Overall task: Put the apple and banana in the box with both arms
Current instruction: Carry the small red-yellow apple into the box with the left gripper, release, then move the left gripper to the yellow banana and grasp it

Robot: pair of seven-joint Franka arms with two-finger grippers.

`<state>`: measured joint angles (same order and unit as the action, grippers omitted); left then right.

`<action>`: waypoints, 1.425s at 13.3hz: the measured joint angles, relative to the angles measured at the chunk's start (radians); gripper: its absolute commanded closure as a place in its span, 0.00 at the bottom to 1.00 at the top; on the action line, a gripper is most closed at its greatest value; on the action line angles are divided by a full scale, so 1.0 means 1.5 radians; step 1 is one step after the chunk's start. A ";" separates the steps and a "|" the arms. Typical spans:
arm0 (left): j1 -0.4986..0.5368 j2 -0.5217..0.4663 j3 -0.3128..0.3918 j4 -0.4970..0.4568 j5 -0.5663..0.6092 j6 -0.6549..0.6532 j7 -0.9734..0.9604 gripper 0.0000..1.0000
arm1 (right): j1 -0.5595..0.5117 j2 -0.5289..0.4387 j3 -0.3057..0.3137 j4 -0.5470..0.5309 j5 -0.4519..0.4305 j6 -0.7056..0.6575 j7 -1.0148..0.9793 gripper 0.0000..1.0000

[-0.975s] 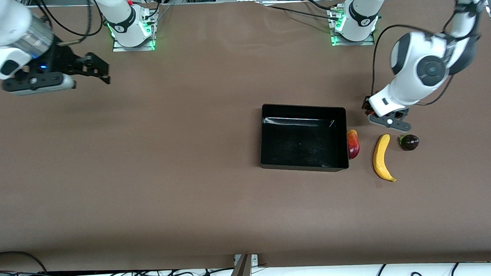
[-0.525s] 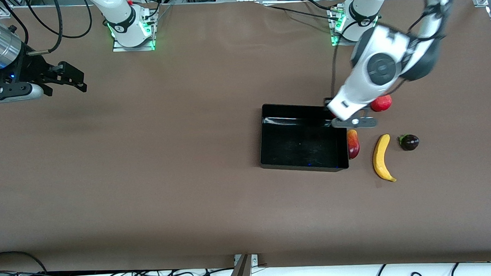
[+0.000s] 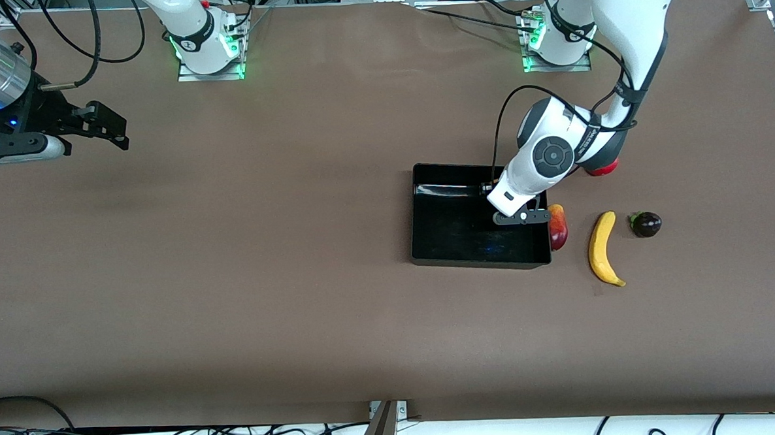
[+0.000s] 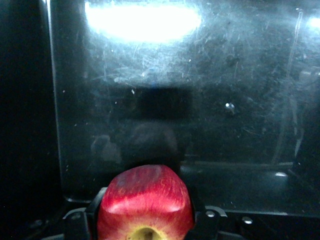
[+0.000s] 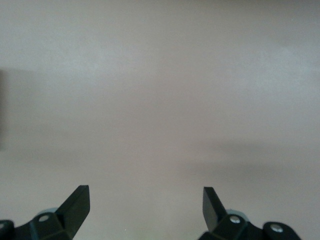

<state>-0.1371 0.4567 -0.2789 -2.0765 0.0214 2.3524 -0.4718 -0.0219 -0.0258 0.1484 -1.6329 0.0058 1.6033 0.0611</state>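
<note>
Left gripper: over box, jaws clamped on apple. Right gripper: waiting, fingers spread wide, empty

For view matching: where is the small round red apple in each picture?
Front view: hidden under the left gripper over the shallow black plastic box.
Left wrist view: small round red apple in that gripper, above box floor.
Right wrist view: not in it.
Shared landmark: the box.
</note>
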 measured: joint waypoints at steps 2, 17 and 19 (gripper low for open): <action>-0.001 -0.009 -0.001 0.007 0.000 -0.015 -0.010 0.00 | 0.000 0.003 0.001 0.000 0.000 0.001 0.000 0.00; 0.199 0.040 0.022 0.182 0.195 -0.083 0.347 0.00 | -0.002 0.013 0.004 0.001 -0.001 0.029 0.000 0.00; 0.222 0.069 0.022 0.145 0.196 0.010 0.363 0.00 | -0.002 0.013 0.004 0.001 -0.001 0.029 0.000 0.00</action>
<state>0.1961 0.5609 -0.2454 -1.8597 0.3156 2.3675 0.0726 -0.0254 -0.0059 0.1540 -1.6312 0.0050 1.6467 0.0611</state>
